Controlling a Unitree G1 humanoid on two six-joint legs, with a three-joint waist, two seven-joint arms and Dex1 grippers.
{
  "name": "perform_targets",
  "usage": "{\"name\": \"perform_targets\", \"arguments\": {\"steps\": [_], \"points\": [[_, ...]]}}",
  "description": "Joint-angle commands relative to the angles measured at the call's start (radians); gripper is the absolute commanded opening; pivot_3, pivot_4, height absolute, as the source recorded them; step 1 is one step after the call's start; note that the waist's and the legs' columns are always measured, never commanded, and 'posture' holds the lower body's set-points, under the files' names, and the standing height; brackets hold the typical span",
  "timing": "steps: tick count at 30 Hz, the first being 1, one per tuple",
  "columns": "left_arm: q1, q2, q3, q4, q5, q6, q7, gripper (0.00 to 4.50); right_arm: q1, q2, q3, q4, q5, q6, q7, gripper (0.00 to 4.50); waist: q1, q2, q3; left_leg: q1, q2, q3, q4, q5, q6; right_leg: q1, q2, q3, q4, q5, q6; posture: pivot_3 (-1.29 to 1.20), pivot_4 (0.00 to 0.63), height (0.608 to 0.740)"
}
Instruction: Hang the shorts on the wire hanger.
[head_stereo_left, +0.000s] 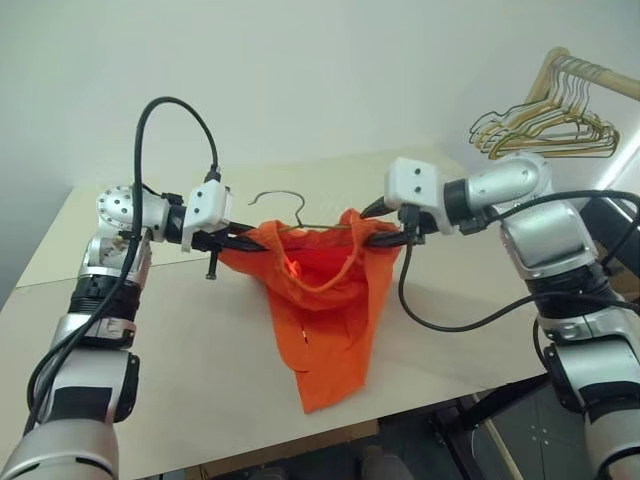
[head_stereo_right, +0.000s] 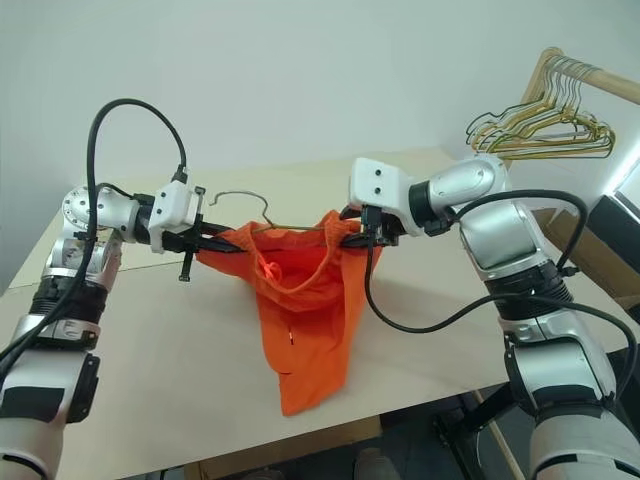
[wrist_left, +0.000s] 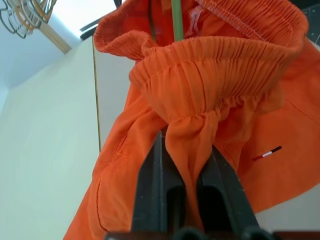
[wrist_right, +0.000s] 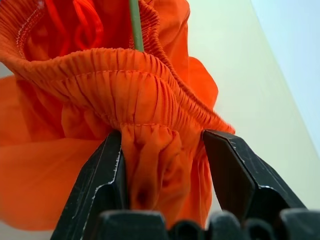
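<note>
Left gripper (wrist_left: 187, 175) is clamped on a bunched fold of the shorts' (head_stereo_left: 325, 300) waistband, while the right gripper (wrist_right: 162, 165) has its jaws parted around the opposite side of the waistband. Between them the shorts hang open above the table (head_stereo_left: 150, 360), with the hanger (head_stereo_left: 285, 205) threaded through the waistband, its hook sticking up.

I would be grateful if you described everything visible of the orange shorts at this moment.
The shorts are bright orange, thin fabric with a gathered elastic waistband. They hang above the table, waistband open upward, legs drooping to the tabletop. The left tool pinches one end of the waistband; at the other end, fabric sits between the right tool's parted fingers. The wire hanger runs through the waist opening, its hook rising above.
</note>
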Motion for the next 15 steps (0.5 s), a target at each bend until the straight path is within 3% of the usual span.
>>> {"name": "perform_targets", "arguments": {"steps": [1, 5, 8, 15], "points": [[-0.049, 0.001, 0.035, 0.0, -0.027, -0.012, 0.002, 0.0, -0.029, 0.002, -0.017, -0.011, 0.027, 0.04, 0.015, 2.18, -0.002, 0.0, 0.0, 0.0, 0.0, 0.0, 0.0, 0.0, 0.0, 0.0, 0.0, 0.0, 0.0, 0.0, 0.0, -0.1, 0.0, 0.74], [-0.06, -0.001, 0.034, 0.021, -0.017, -0.006, 0.018, 0.0, -0.028, -0.007, -0.002, -0.011, 0.015, 0.068, 0.022, 0.99, -0.004, 0.0, 0.0, 0.0, 0.0, 0.0, 0.0, 0.0, 0.0, 0.0, 0.0, 0.0, 0.0, 0.0, 0.0, -0.1, 0.0, 0.74], [-0.082, -0.01, 0.039, 0.06, -0.013, 0.012, 0.039, 0.82, -0.019, -0.014, 0.002, -0.012, 0.0, 0.059, 0.016, 0.0, -0.005, 0.0, 0.0, 0.0, -0.001, 0.0, 0.0, 0.0, 0.0, 0.0, -0.001, 0.0, 0.0, 0.0, 0.0, -0.11, 0.0, 0.74], [-0.108, -0.006, 0.053, 0.102, -0.008, -0.014, 0.05, 3.08, -0.036, -0.021, -0.035, 0.004, -0.003, 0.064, -0.021, 0.0, -0.013, 0.0, 0.0, -0.001, -0.001, 0.0, 0.0, 0.0, 0.0, -0.002, -0.001, 0.0, 0.0, 0.0, 0.0, -0.11, 0.0, 0.74]]}}
